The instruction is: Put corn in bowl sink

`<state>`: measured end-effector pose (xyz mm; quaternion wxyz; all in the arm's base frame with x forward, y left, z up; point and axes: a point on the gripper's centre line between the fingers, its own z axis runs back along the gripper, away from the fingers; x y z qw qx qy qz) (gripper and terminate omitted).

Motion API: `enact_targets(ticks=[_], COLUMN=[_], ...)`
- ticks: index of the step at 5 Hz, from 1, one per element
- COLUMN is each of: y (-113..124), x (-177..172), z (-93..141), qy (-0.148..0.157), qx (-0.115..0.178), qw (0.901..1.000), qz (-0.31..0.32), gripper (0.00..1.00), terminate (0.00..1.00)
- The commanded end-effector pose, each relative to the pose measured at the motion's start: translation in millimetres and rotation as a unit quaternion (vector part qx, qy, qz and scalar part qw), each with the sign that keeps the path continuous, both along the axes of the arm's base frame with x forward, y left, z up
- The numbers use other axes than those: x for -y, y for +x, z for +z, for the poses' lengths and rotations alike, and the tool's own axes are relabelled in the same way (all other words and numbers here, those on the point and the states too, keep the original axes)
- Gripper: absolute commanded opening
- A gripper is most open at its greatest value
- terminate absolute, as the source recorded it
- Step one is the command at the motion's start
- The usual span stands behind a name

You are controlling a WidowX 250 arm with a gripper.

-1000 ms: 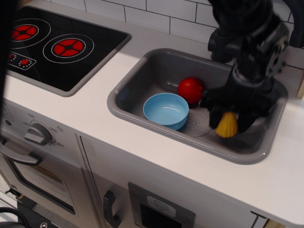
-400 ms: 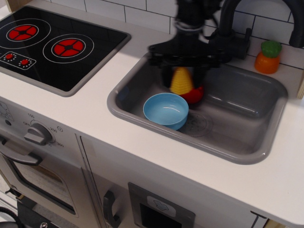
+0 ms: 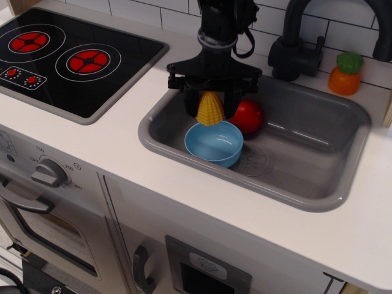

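My black gripper (image 3: 211,110) is shut on the yellow corn (image 3: 211,109) and holds it just above the far rim of the light blue bowl (image 3: 214,142). The bowl stands upright and empty at the left of the grey sink (image 3: 306,177). The corn hangs with its wide end down, clear of the bowl's floor. My arm comes down from the top of the view.
A red ball (image 3: 247,116) lies in the sink just right of the corn and behind the bowl. An orange toy with a green top (image 3: 345,73) stands on the counter behind the sink, beside the black faucet (image 3: 297,46). The stove top (image 3: 67,58) is at left.
My gripper has carried the corn from the sink's right side, across to the left, and now lower over the bowl's far rim. The ball and bowl have not moved.
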<state>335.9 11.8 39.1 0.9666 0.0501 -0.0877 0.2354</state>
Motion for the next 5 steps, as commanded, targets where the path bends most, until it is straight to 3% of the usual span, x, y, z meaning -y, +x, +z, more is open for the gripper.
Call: enact_targets(ticks=[1,2,3,5], y=[-1,1,2,1], x=[4,6,7,2], z=[-13,-21,-16,0], qy=[0.004,0.005,-0.008,-0.012], qx=[0.005,0.008,-0.007,0.011], qw=[0.9998,0.9999,0.9997,0.9999], qz=[-0.018,-0.012,-0.02,-0.002], gripper=[0.0,0.0,1.0,1.0], terminate=[0.0,0.0,0.0,0.0])
